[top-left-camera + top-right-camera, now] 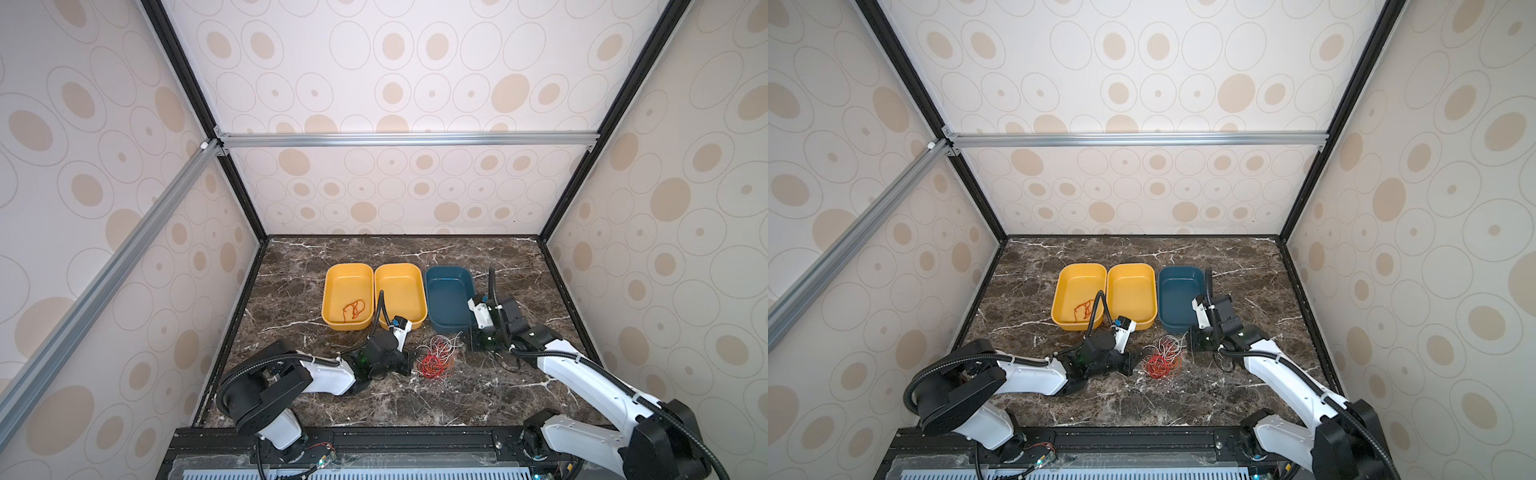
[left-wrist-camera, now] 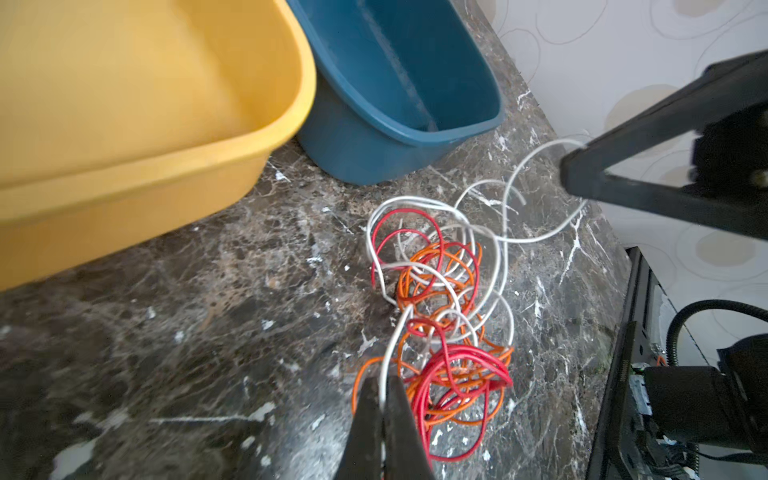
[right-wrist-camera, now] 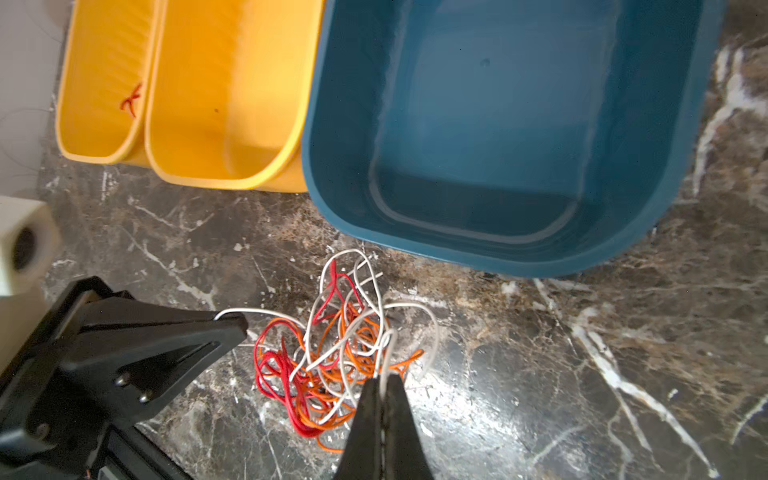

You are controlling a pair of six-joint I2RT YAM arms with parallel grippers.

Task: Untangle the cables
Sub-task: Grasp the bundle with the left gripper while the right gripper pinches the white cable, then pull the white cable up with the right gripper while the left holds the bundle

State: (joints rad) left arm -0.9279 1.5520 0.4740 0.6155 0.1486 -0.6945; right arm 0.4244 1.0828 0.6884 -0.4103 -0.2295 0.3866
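Left wrist, unlike top views, shows left pincer (image 2: 384, 380) clamping white cable (image 2: 390, 345).

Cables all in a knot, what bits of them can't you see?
- In a top view, the cables are too small to follow single strands.
- Left wrist view: the shut left tool covers the rest of the white cable.
- Right wrist view: the yellow bin's wall hides most of the lone cable inside it.
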